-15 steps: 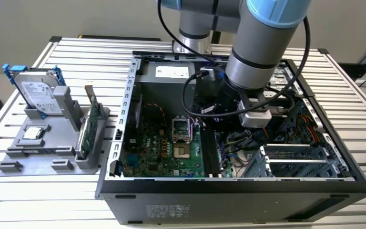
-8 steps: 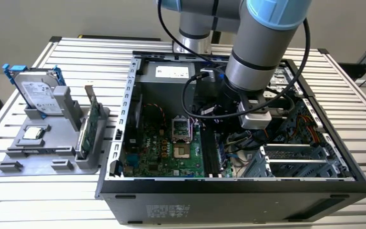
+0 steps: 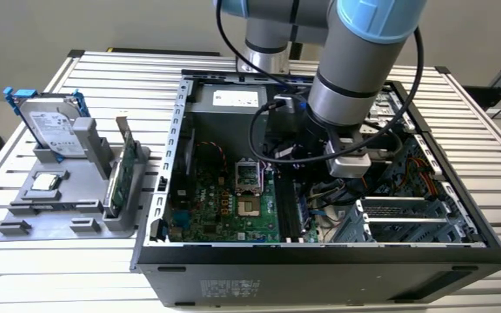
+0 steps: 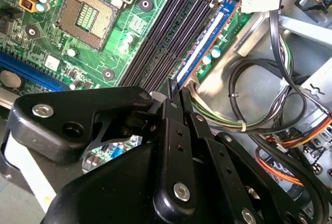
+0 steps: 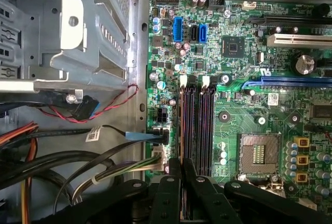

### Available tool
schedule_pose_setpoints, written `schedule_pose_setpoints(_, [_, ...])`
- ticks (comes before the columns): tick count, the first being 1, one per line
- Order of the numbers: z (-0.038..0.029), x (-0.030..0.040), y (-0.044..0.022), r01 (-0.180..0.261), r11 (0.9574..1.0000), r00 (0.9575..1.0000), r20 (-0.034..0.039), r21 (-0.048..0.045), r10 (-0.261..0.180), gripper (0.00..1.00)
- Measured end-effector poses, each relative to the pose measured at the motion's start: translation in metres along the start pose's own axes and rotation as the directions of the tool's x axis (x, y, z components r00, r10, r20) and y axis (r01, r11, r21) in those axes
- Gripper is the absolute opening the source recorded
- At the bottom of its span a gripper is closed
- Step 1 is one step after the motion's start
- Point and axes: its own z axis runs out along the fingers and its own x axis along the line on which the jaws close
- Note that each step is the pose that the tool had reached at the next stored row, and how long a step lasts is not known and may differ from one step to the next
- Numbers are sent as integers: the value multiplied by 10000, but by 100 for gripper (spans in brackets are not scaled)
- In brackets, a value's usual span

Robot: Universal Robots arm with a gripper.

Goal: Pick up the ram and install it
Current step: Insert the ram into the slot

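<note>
Exterior view overlooks the case (image 3: 320,254); wrist views (close) share motherboard (image 4: 129,27).

Blue ram (image 4: 207,40), green motherboard (image 4: 124,27)

Robot arm (image 3: 355,72) reaching into open computer case (image 3: 320,261), hard drive (image 3: 55,127) on gray holder (image 3: 68,195)

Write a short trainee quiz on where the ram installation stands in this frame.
1. True or false: the ram lies along the memory slot nearest the cables.
2. What stands on the grey holder outside the case?
A. a hard drive and a green card
B. a fan and a power supply
C. two blue ram sticks
3. Fill in: the gripper is shut on the near end of the ___.

Key: 1 true; 2 A; 3 ram.
</note>
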Motion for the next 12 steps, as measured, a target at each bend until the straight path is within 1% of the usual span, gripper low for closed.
schedule_pose_setpoints(5, [35,1,0,-1,10000,10000,0,-3,1,0])
schedule_pose_setpoints(10, [90,4,0,-1,10000,10000,-1,-7,1,0])
schedule_pose_setpoints(12, [99,4,5,-1,10000,10000,0,-9,1,0])
